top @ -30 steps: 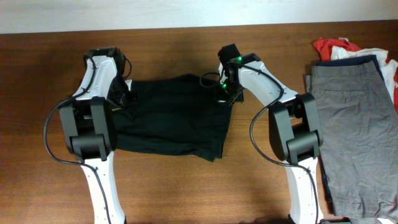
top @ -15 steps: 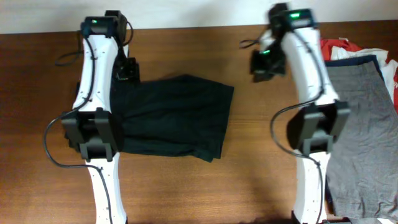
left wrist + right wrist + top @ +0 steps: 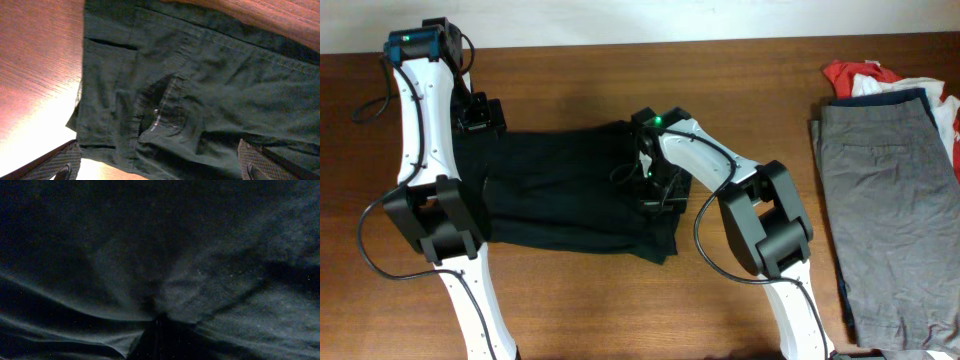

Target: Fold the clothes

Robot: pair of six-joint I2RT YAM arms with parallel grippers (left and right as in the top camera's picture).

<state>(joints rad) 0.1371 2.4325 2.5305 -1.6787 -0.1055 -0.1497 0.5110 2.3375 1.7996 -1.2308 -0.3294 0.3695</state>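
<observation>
Dark green shorts (image 3: 570, 190) lie flat on the wooden table (image 3: 620, 310), left of centre. My left gripper (image 3: 480, 113) hovers over their upper left corner. In the left wrist view it is open (image 3: 160, 167), its ribbed fingers (image 3: 55, 162) wide apart, with the waistband and fly (image 3: 160, 120) beneath. My right gripper (image 3: 655, 190) is down on the right part of the shorts. The right wrist view is filled with dark cloth (image 3: 200, 255), whose creases run together at the shut tips (image 3: 157, 330), which pinch it.
A stack of clothes sits at the right edge of the table: grey shorts (image 3: 885, 200) on top, a navy piece (image 3: 880, 93) and a red and white garment (image 3: 850, 73) behind. Bare wood lies between the two piles.
My left gripper has opened, let go of the shorts' left part and drawn back up and left. The right arm swung up to the right, then came down onto the shorts' right part.
</observation>
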